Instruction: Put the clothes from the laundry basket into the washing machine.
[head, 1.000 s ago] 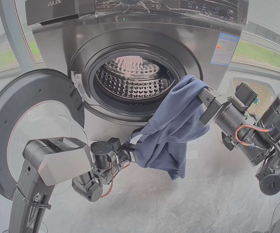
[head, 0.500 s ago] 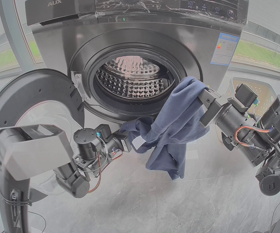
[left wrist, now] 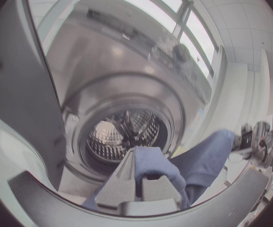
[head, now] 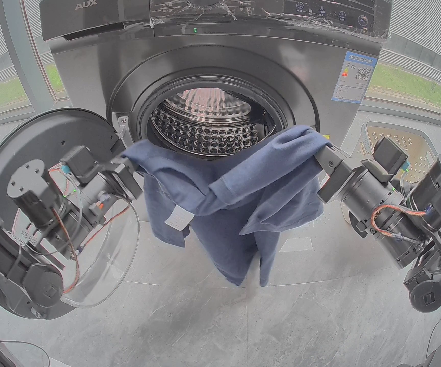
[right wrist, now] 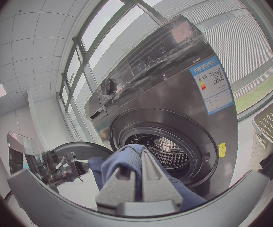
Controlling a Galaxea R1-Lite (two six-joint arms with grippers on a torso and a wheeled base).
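The left gripper (head: 127, 165) and the right gripper (head: 324, 155) are each closed tight on the blue shirt (head: 241, 194). The shirt hangs spread out between them, just in front of the round opening of the washing machine (head: 93, 72).

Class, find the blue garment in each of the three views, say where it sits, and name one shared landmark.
Head view: blue garment hangs between left hand and right hand, before the drum opening.
Left wrist view: blue garment in the left hand, drum opening behind.
Right wrist view: blue garment in the right hand, drum opening behind.
Shared landmark: drum opening.
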